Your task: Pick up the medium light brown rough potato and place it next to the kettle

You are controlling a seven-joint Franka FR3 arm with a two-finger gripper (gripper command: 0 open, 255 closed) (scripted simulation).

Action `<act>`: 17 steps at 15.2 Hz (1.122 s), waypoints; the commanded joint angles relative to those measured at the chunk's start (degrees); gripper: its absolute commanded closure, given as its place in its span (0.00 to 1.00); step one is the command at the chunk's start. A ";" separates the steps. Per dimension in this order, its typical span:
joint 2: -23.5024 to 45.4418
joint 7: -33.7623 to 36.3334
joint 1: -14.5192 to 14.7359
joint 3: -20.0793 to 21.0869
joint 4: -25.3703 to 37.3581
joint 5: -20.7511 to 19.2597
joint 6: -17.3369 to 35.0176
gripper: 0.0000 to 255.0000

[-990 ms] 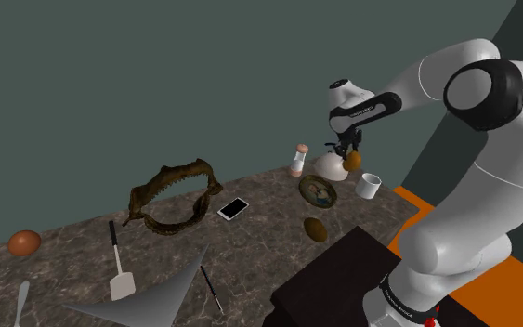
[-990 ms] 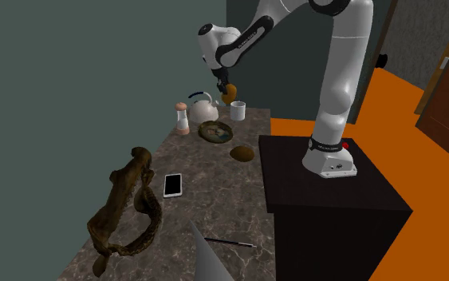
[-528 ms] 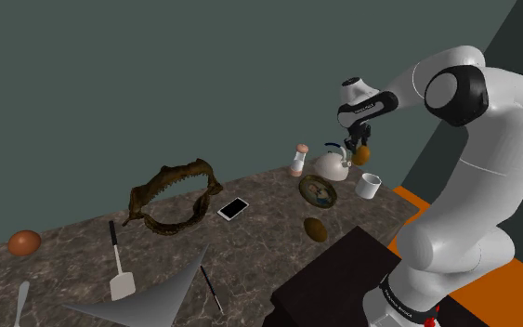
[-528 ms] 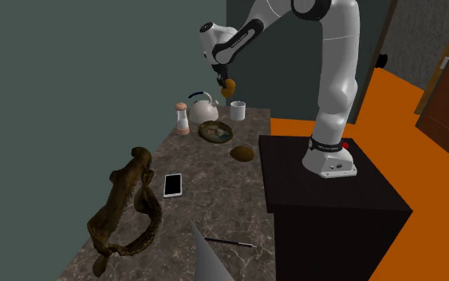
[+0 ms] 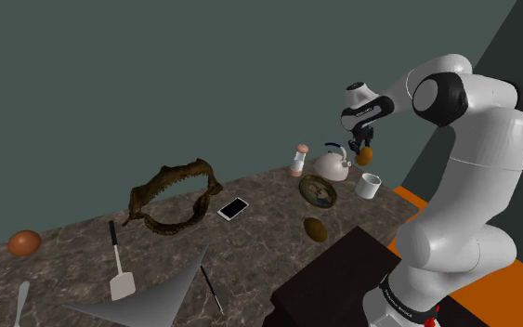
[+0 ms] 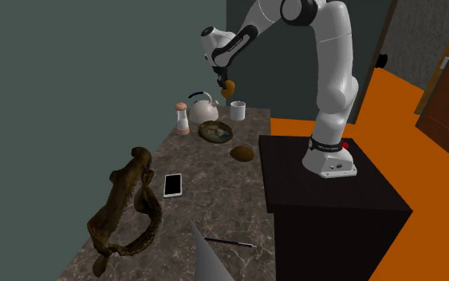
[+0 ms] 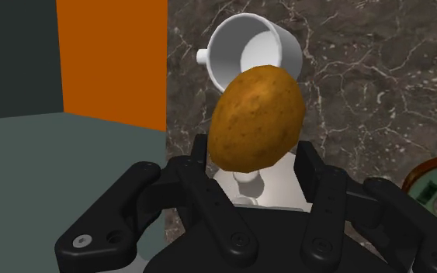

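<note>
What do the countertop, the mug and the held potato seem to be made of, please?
Countertop: dark stone, likely marble, fairly smooth, judging by its pale branching veins. Mug: plain smooth white, perhaps ceramic, though the look leaves that open. Potato, clasped in the end effector: natural brown skin, matte and rough, with fine dark speckles.

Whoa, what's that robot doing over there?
The white robot arm has a brown potato clamped in its black pincer, up in the air. It hangs over the far end of the marble counter, above the white mug and close to the pale kettle. The potato is not yet set down beside the kettle.
</note>
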 commanded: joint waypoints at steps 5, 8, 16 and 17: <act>2.58 2.18 -0.03 -0.36 -1.03 -1.21 3.20 1.00; 3.91 3.29 0.00 -0.56 -1.43 -1.83 4.71 1.00; 7.81 6.27 0.12 -1.16 -1.96 -3.53 8.57 1.00; 8.33 6.64 0.15 -1.24 -1.97 -3.75 9.03 1.00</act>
